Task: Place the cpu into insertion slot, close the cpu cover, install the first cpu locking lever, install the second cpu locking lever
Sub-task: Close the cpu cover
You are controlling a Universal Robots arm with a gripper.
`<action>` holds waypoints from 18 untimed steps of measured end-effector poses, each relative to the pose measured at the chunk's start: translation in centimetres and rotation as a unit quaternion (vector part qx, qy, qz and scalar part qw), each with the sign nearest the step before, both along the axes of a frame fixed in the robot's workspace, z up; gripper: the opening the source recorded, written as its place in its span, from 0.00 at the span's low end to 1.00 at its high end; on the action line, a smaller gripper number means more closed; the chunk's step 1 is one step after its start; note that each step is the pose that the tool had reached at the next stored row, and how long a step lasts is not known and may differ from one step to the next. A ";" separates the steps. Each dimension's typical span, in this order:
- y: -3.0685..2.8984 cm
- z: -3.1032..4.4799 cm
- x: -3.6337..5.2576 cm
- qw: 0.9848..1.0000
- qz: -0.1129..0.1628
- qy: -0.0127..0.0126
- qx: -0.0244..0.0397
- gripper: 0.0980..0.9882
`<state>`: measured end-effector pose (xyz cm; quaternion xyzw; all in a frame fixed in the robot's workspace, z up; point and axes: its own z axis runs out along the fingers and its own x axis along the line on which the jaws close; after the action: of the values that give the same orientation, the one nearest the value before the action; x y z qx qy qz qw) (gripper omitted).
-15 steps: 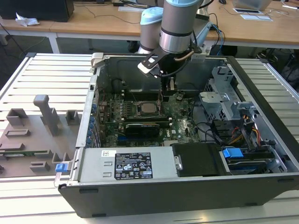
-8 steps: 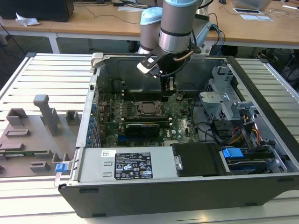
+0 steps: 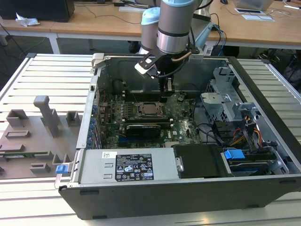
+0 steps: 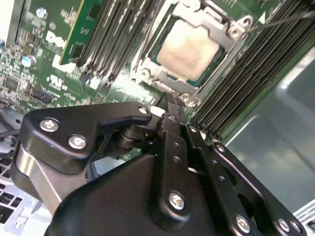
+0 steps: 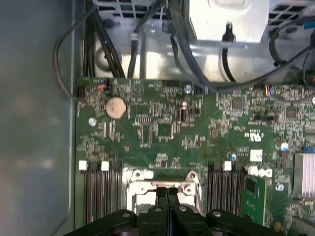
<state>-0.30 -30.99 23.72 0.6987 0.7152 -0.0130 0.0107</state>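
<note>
cpu (image 4: 189, 51) seated in insertion slot (image 4: 156, 78), cpu cover (image 4: 227, 39) lying flat around it, on green motherboard (image 5: 162, 128) inside open computer case (image 3: 188, 193). gripper (image 4: 171, 100) fingers pressed together, nothing visible between them, tips at the socket frame's edge.

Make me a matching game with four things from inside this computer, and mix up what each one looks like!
Things:
1. cpu
2. cpu cover
3. gripper
4. coin battery

Looks:
A. round and silver, on the green motherboard
B. black, fingers shut together
C. pale square metal top
D. grey metal frame around the chip

Pairs: 1-C, 2-D, 3-B, 4-A
</note>
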 end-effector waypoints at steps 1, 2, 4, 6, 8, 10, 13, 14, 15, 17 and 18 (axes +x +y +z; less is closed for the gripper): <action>0.00 0.00 -0.18 1.000 0.000 0.000 0.000 0.01; 0.01 -0.01 -0.65 1.000 0.000 0.000 0.000 0.01; 0.00 -0.01 -1.42 1.000 0.000 0.000 0.000 0.01; 0.00 -0.02 -2.08 1.000 0.000 0.000 0.000 0.01; 0.00 -0.02 -2.43 1.000 0.000 0.000 0.000 0.01; 0.00 -0.02 -3.01 1.000 0.000 0.000 0.000 0.01; 0.00 -0.02 -3.62 1.000 0.000 0.000 0.000 0.01; 0.00 -0.02 -3.79 1.000 0.000 0.000 0.000 0.01; 0.00 -0.02 -3.99 1.000 0.000 0.000 0.000 0.01; 0.00 -0.02 -4.38 1.000 0.000 0.000 0.000 0.01; 0.00 -0.03 -4.52 1.000 0.000 0.000 0.000 0.01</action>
<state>-4.83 -30.99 23.69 0.6987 0.7152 -0.0130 0.0107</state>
